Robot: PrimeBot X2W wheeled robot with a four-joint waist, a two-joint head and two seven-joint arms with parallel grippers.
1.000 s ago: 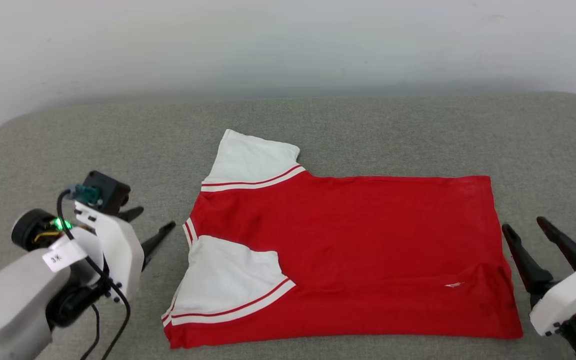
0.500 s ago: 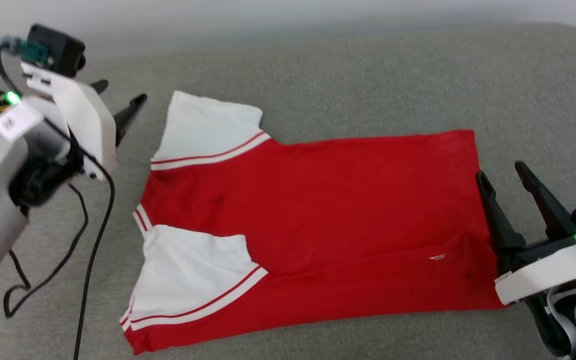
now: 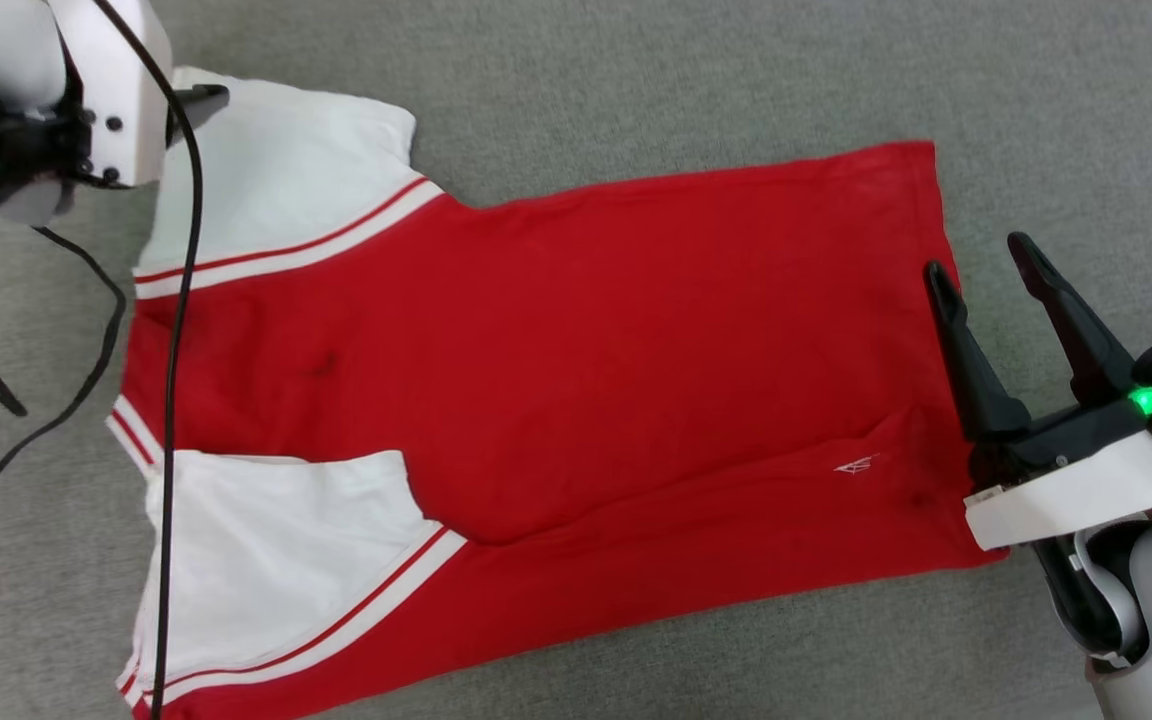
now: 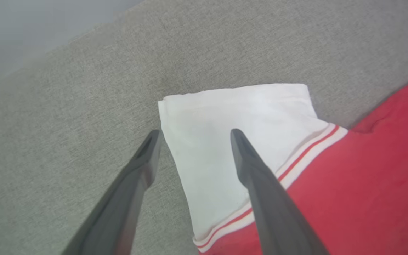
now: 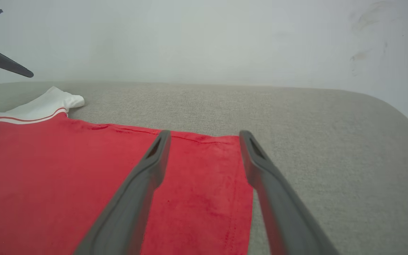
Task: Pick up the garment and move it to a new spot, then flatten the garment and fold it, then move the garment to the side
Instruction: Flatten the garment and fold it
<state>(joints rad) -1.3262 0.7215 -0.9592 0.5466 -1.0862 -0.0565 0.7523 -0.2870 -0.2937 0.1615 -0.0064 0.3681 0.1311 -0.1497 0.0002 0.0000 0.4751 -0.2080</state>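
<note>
while the grey padded surface (image 3: pixel 636 80) runs wide beneath both arms to a bare pale wall (image 5: pixel 204 35), the garment (image 3: pixel 576 400) lies spread flat between your left gripper (image 4: pixel 195 131) and right gripper (image 3: pixel 978 255), so i judge you're starting the fold. the left hangs spread and empty, fingers (image 4: pixel 260 184) straddling the edge of a white sleeve (image 4: pixel 232 117); the right, equally wide and empty, straddles the hem corner (image 5: pixel 225 148). next, lower the left and pinch first, the right closing later.

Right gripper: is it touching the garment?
No. In the right wrist view the right gripper has its open jaws straddling the garment hem. The head view shows overlap too, but the gripper hovers above the flat cloth.
</note>
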